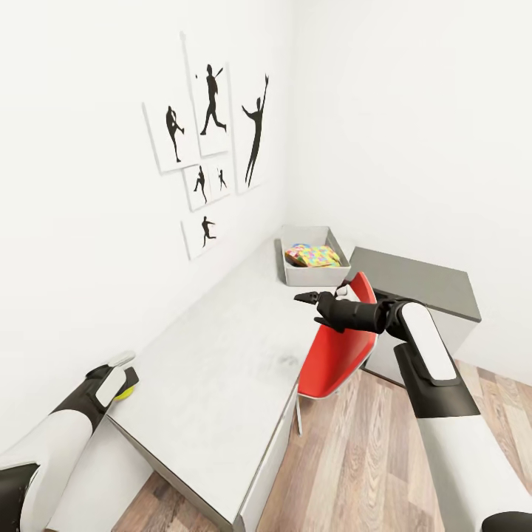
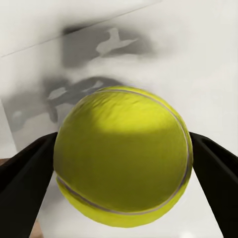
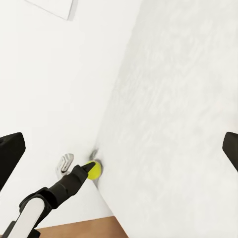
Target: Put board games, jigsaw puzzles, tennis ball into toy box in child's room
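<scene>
While the head view shows the left gripper (image 1: 125,390) at lower left, clamped on the tennis ball (image 1: 127,392) at the table's (image 1: 222,369) near corner, the toy box (image 1: 314,275) sits far off at centre right with the jigsaw puzzles (image 1: 312,256) already inside. The right gripper (image 1: 314,299) hovers open and empty over the red chair (image 1: 340,347), right on the path to the box (could get bumped). In the left wrist view the ball (image 2: 123,156) sits pinched between both dark fingers (image 2: 25,178); round thing, so it might squirt out mid-carry. The right wrist view catches the ball (image 3: 94,170) at lower left, by the wall (image 3: 59,89).
</scene>
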{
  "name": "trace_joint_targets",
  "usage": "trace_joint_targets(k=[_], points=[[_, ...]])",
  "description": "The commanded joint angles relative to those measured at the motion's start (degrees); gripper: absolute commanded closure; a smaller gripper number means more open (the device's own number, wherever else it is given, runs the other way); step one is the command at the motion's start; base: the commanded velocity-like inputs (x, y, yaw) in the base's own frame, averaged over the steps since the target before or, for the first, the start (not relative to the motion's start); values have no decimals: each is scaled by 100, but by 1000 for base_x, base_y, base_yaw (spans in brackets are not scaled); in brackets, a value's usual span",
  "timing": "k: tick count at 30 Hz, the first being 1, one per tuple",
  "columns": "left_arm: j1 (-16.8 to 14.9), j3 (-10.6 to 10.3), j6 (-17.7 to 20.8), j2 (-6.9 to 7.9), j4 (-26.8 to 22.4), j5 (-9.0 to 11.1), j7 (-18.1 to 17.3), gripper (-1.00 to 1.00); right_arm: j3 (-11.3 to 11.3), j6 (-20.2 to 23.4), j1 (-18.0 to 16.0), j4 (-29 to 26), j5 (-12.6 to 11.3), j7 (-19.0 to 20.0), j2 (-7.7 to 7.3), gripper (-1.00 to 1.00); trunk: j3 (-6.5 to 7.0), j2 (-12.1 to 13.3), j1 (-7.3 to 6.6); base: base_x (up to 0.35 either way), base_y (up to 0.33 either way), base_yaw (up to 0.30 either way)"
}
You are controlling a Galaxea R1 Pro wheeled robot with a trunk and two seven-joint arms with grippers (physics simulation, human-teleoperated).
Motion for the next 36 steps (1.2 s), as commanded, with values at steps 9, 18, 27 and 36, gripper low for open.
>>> trace_joint_targets(k=[9, 18, 27, 36], points=[[1, 7, 18, -2, -10, 40, -11, 100, 7, 1, -5, -4, -55, -60, -4, -100, -13, -11, 4, 0, 0, 0], [1, 7, 15, -10, -10, 37, -33, 100, 7, 1, -6, -1, -55, -60, -7, -100, -13, -11, 4, -7, 0, 0], [1, 12, 15, -16, -10, 67, -34, 100, 7, 9, -5, 7, -49, -60, -13, -100, 36, -11, 4, -1, 0, 0], [1, 53, 72, -6, -29, 113, -34, 100, 7, 32, -5, 1, -47, -55, -19, -100, 118, -11, 4, 0, 0, 0]])
